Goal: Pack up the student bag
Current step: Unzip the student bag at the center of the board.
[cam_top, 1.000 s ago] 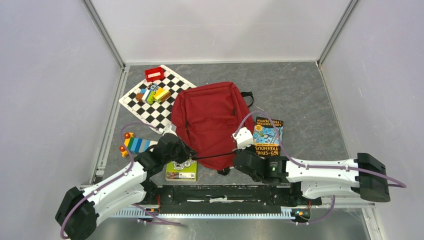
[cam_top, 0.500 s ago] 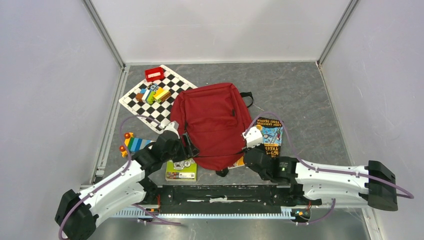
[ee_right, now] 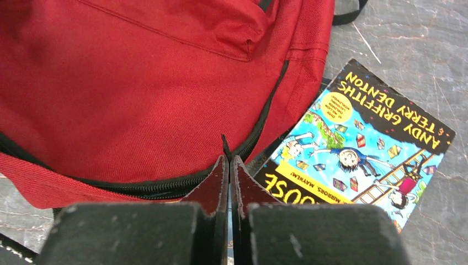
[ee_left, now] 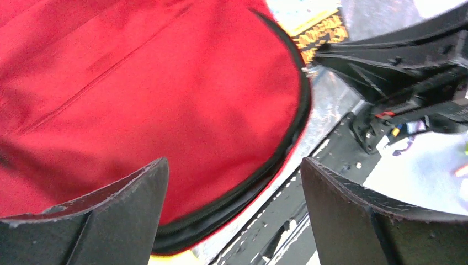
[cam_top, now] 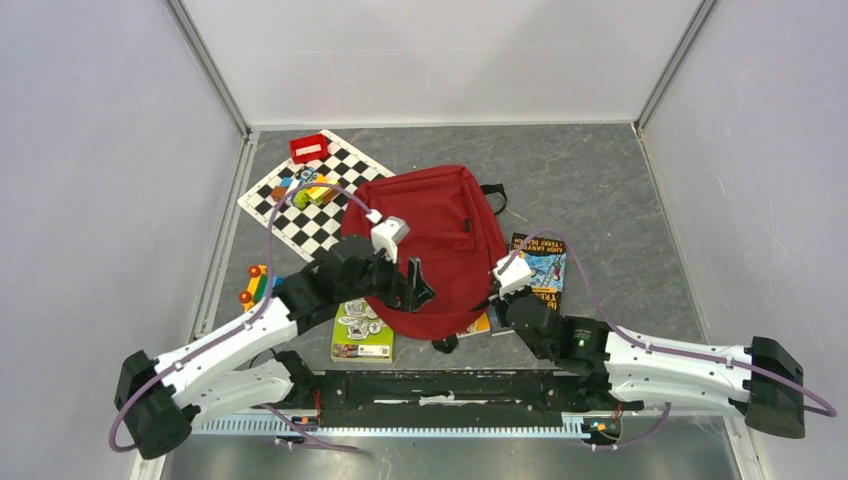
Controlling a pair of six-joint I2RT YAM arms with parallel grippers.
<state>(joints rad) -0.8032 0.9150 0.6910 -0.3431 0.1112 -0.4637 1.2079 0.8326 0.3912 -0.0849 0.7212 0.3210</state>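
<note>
Student bag (cam_top: 430,235) is laid flat mid-table, its black-zippered edge turned toward the arm bases.

Overhead view: the bag is partly hidden by the left gripper. A book (cam_top: 543,262) is set against its right edge and a green box (cam_top: 362,338) at its near-left corner. A checkered mat (cam_top: 318,215) with coloured blocks (cam_top: 308,188) and a small red box (cam_top: 309,148) is placed farther out, far-left.

Left wrist view, blurred: mostly red fabric and the zipper line are shown. Left gripper (ee_left: 234,165) is spread wide over the bag's near edge, with fabric seen through the gap. Contact with the fabric cannot be told.

Right wrist view: right gripper (ee_right: 229,160) is pressed together at the bag's near-right edge, with a thin black zipper pull (ee_right: 224,144) pinched at the tips. The book's cover print is legible only here.
</note>
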